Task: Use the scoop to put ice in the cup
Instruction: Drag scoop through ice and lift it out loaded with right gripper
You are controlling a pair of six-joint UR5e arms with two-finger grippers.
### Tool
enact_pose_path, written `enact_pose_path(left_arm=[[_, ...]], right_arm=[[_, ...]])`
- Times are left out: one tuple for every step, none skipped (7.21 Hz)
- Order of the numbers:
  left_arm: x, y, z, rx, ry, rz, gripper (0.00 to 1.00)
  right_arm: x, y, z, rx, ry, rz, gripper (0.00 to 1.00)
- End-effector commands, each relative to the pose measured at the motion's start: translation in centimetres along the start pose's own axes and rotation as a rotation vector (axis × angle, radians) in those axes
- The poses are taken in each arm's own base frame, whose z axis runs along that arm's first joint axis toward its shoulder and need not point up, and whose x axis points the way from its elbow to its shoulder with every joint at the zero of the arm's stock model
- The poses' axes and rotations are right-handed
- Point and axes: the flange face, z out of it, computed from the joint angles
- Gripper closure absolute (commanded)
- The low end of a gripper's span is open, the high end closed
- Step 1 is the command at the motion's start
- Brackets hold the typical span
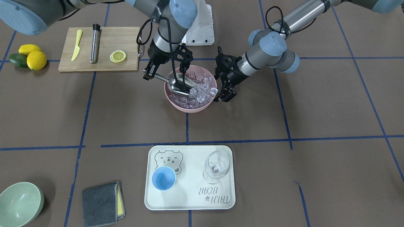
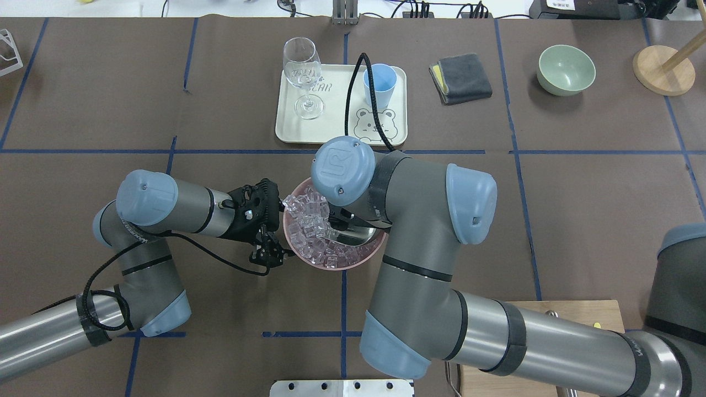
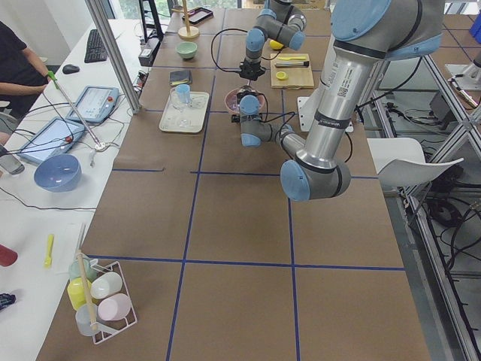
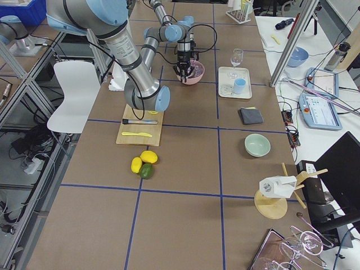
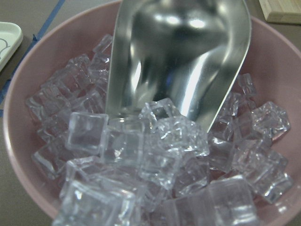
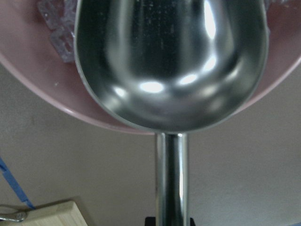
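Observation:
The steel scoop lies in the pink bowl, its empty trough nosed into the ice cubes. My right gripper is shut on the scoop's handle at the bowl's edge. In the overhead view the right arm hides it. My left gripper is at the bowl's opposite rim and is open; it also shows in the overhead view. The light-blue cup stands empty on the white tray, well away from both grippers.
A clear wine glass stands on the tray beside the cup. A cutting board with a steel rod, a yellow knife and a lemon slice lies by the right arm. A green bowl and a grey cloth sit near the tray.

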Motion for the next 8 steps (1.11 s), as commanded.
enact_pose_path(left_arm=[[0.0, -0.1, 0.0, 0.002, 0.0, 0.0, 0.0], [0.0, -0.1, 0.0, 0.002, 0.0, 0.0, 0.0], [0.0, -0.1, 0.0, 0.0, 0.0, 0.001, 0.0], [0.0, -0.1, 0.0, 0.0, 0.0, 0.001, 0.0], [0.0, -0.1, 0.0, 0.0, 0.002, 0.001, 0.0], [0.0, -0.1, -0.1, 0.002, 0.0, 0.002, 0.0], [-0.1, -0.1, -0.1, 0.0, -0.001, 0.001, 0.0], [-0.2, -0.1, -0.2, 0.002, -0.003, 0.001, 0.0]], right_arm=[[0.6, 0.3, 1.0, 0.045, -0.042, 0.03, 1.0], [0.6, 0.2, 1.4, 0.063, -0.041, 0.052, 1.0], [0.6, 0.5, 2.5, 0.092, -0.075, 0.052, 1.0], [1.0, 0.7, 2.7, 0.122, -0.102, 0.059, 1.0], [1.3, 0.9, 2.7, 0.129, -0.113, 0.074, 1.0], [2.3, 1.4, 2.2, 0.145, -0.155, 0.093, 1.0], [3.2, 2.1, 1.4, 0.166, -0.191, 0.11, 1.0], [3.6, 2.5, 1.0, 0.176, -0.201, 0.117, 1.0]])
